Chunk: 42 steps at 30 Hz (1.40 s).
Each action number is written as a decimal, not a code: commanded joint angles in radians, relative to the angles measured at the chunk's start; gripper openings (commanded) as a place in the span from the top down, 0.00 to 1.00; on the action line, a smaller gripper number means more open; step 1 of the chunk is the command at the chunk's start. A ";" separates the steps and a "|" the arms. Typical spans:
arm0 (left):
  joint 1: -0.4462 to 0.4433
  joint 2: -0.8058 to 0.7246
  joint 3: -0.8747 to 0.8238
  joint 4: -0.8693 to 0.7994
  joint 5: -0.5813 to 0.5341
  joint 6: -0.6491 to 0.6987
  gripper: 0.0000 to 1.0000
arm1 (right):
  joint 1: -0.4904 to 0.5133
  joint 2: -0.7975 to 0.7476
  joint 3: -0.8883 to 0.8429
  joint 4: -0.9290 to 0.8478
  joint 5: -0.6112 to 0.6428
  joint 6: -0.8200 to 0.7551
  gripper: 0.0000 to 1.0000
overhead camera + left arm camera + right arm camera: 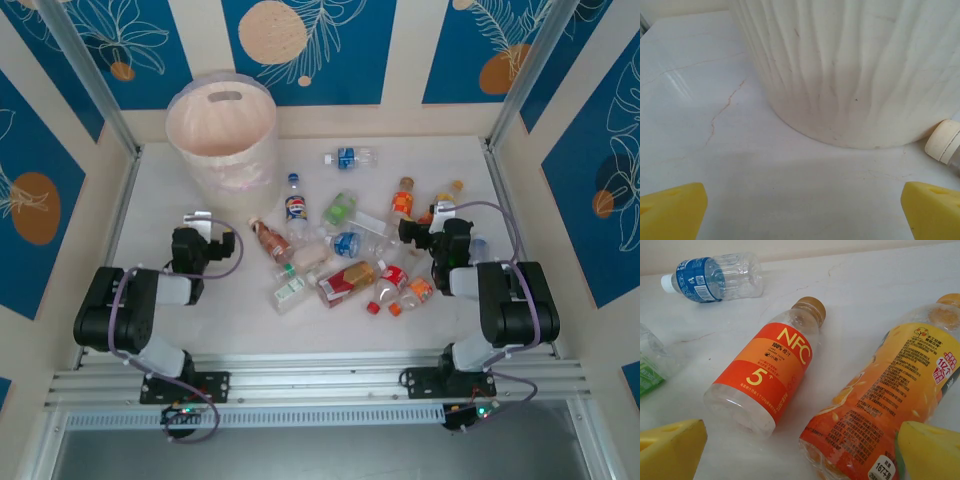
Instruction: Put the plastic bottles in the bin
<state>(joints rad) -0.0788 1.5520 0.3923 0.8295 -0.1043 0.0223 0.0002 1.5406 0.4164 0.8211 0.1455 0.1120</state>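
Left jaws and right jaws gape wide, empty. The plastic bottles (347,280) lie strewn mid-frame on the table (155,195); the bin (235,165) stands upper left (mouth up, for dropping in).

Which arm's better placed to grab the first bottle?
Right, likely. The right gripper is open with the NFC bottle and the orange-yellow bottle close ahead. The left gripper, also open, faces the bin wall across bare table.

White marbled table (240,325) w/ blue leaf-print walls (330,70), alu posts (87,75)
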 commanded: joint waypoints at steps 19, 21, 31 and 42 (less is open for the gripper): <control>0.005 -0.016 0.001 0.019 0.008 0.010 0.00 | 0.006 -0.020 -0.009 0.001 0.000 0.005 0.01; 0.005 -0.017 0.002 0.020 0.008 0.010 0.00 | 0.006 -0.019 -0.009 0.001 0.000 0.005 0.01; 0.016 -0.060 0.014 -0.036 -0.025 -0.021 0.00 | 0.006 -0.021 -0.012 0.007 0.002 0.002 0.01; 0.017 -0.346 0.019 -0.282 -0.124 -0.085 0.00 | 0.014 -0.206 0.089 -0.305 0.045 0.012 0.01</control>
<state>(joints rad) -0.0738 1.2716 0.3927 0.6601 -0.1749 -0.0193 0.0051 1.4025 0.4820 0.6136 0.1589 0.1120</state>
